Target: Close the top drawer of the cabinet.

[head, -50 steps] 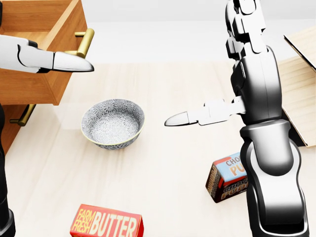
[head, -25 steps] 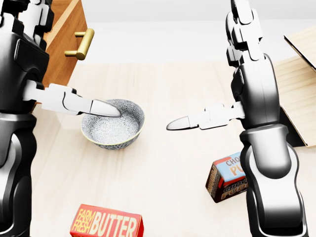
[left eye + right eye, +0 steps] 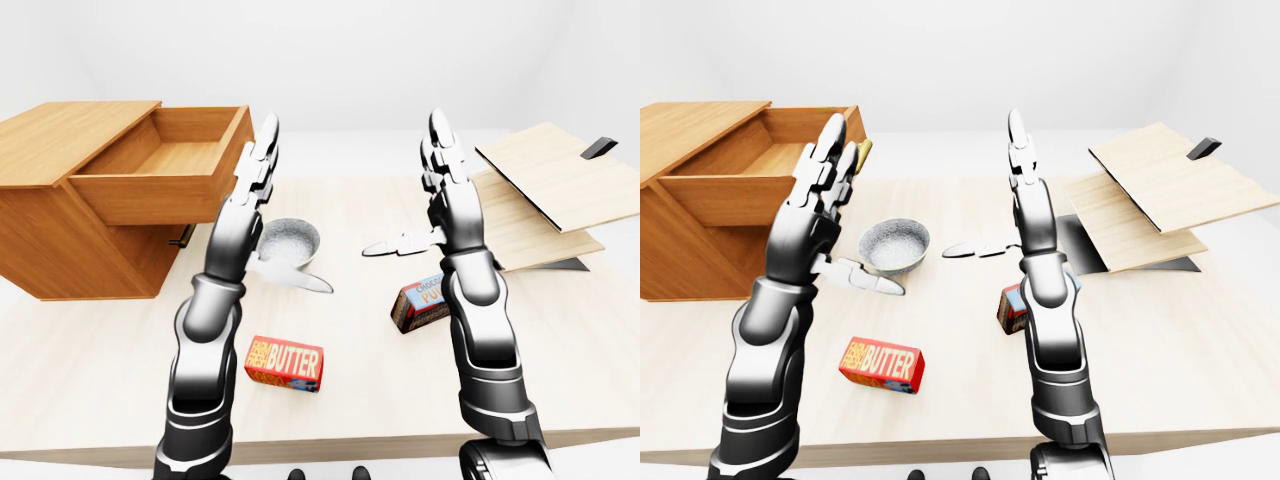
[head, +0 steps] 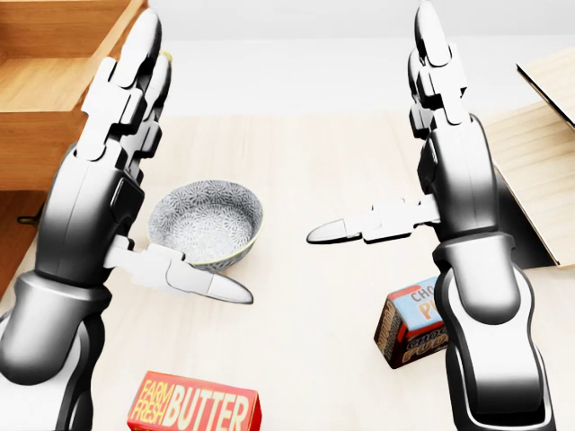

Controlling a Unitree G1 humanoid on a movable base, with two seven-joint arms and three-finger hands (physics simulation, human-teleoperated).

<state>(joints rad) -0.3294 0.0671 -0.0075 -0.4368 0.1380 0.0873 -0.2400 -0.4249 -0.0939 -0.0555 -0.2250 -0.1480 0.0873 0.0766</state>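
The wooden cabinet [image 3: 60, 215] stands at the left of the table. Its top drawer [image 3: 165, 165] is pulled out toward the right and looks empty. The drawer's brass handle [image 3: 864, 152] shows just behind my left fingers. My left hand [image 4: 117, 135] is open, fingers upright and thumb out, right beside the drawer's front panel; I cannot tell if it touches. My right hand [image 4: 440, 135] is open and empty, raised over the middle of the table, fingers up and thumb pointing left.
A patterned bowl [image 4: 205, 223] sits between my arms, near the cabinet. A red butter box [image 4: 193, 404] lies near the bottom edge. A chocolate pudding box [image 4: 413, 323] lies by my right forearm. Stacked wooden boards [image 3: 540, 190] lie at the right.
My left hand has moved down and to the right in the head view, still upright, fingers up, from over the drawer to by the drawer front. The right hand has barely moved. The drawer is still open.
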